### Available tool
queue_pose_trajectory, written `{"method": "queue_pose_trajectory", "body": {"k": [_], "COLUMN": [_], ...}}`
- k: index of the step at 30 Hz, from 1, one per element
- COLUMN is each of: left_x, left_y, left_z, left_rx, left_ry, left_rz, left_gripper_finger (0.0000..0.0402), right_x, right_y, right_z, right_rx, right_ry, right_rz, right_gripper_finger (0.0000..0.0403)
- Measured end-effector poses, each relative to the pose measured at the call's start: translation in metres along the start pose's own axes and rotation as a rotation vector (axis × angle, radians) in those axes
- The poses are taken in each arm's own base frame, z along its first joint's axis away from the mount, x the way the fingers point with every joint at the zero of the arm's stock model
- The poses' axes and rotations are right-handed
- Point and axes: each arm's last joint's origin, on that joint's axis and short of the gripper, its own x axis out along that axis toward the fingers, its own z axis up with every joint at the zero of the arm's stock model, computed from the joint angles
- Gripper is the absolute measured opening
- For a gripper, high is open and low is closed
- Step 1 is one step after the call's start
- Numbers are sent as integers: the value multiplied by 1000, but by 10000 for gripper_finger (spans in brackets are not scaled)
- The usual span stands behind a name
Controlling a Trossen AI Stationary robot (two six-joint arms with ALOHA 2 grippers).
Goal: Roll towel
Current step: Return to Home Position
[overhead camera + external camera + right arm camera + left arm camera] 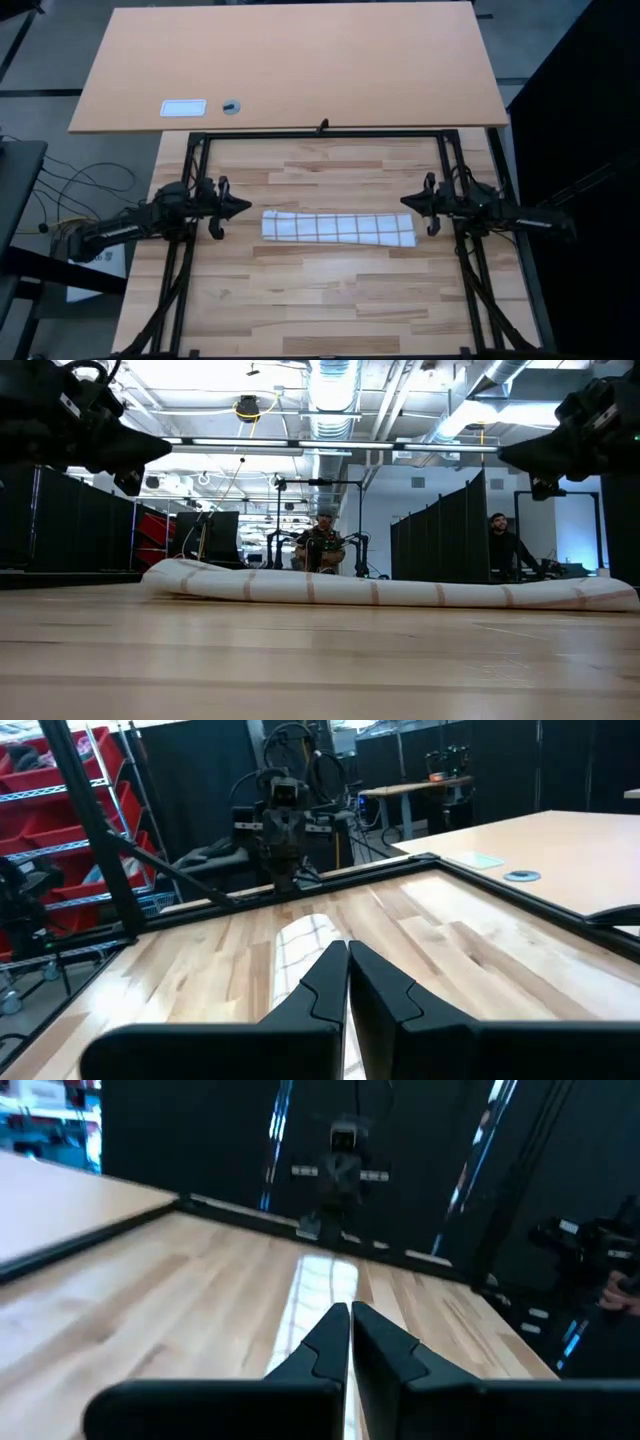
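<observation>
The towel (338,227), white with thin reddish-brown check lines, lies rolled into a long narrow roll across the middle of the wooden table; in the low view the towel (390,589) rests on the boards. My left gripper (246,206) hangs shut above the table just beyond the roll's left end, pointing level at it. My right gripper (404,200) hangs shut just beyond the roll's right end, facing the left one. Neither touches the towel. The wrist views show each pair of fingers closed, left gripper (350,1312), right gripper (347,950).
A second, lighter tabletop (290,60) lies beyond the far edge, with a small white card (183,108) and a round dark piece (231,105) on it. A black frame (320,134) borders the work area. Two people show in the room behind (320,548).
</observation>
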Motion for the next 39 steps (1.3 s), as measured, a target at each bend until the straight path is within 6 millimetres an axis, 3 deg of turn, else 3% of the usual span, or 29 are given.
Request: {"method": "queue_pose_trajectory", "body": {"k": [39], "left_x": [-1], "left_y": [1], "left_z": [0], "left_rx": [41], "left_ry": [-2], "left_rz": [3], "left_gripper_finger": [0], "right_x": [0], "right_y": [-1], "right_z": [0], "right_rx": [16], "right_ry": [4], "right_rz": [-22], "right_gripper_finger": [0]}}
